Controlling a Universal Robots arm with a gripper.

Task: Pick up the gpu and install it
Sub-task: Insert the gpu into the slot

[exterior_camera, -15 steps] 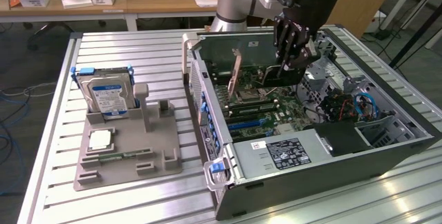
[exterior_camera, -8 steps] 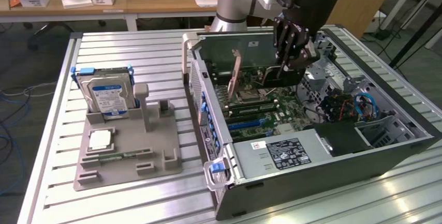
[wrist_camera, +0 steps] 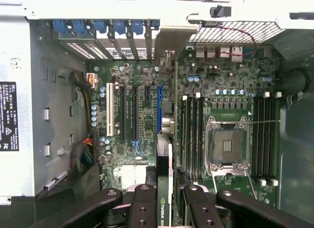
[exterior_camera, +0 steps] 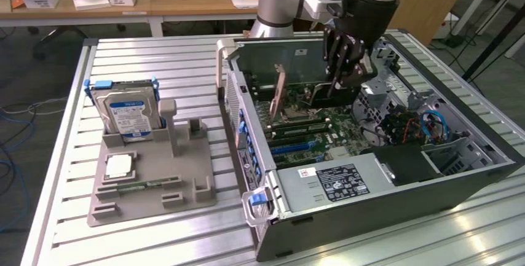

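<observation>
Black fingers (wrist_camera: pixel 142 208) sit closest to the wrist camera, pressed from both sides against the gpu (wrist_camera: pixel 165 212), whose top edge carries a printed label between them. The gripper (exterior_camera: pixel 343 83) is thus pinching the card, neither spread wide nor fully closed. It hangs inside the open computer case (exterior_camera: pixel 459 174), low over the motherboard (wrist_camera: pixel 147 115).

The gpu stands on edge and runs from the fingers toward the case's rear wall. There its pale metal bracket (wrist_camera: pixel 169 39) sits beside the row of blue clips (wrist_camera: pixel 98 27). The card lies just beside the blue slot (wrist_camera: pixel 159 110), between that slot and the memory slots (wrist_camera: pixel 191 135) next to the bare processor socket (wrist_camera: pixel 228 145). Whether its lower edge is seated in a slot or held just above the board I cannot tell, since the card shows edge-on.

A black slot (wrist_camera: pixel 133 115) and a white slot (wrist_camera: pixel 109 115) lie further off on the board. The labelled power supply (exterior_camera: pixel 336 183) sits at the case's near corner.

The case rests on a slatted metal table (exterior_camera: pixel 164 63), toward its edge on the exterior view's right. Near the opposite edge sits a grey holder (exterior_camera: pixel 147 201). A hard drive (exterior_camera: pixel 127 115) stands upright at its far corner, and a green memory stick (exterior_camera: pixel 144 185) lies flat toward its near edge.
</observation>
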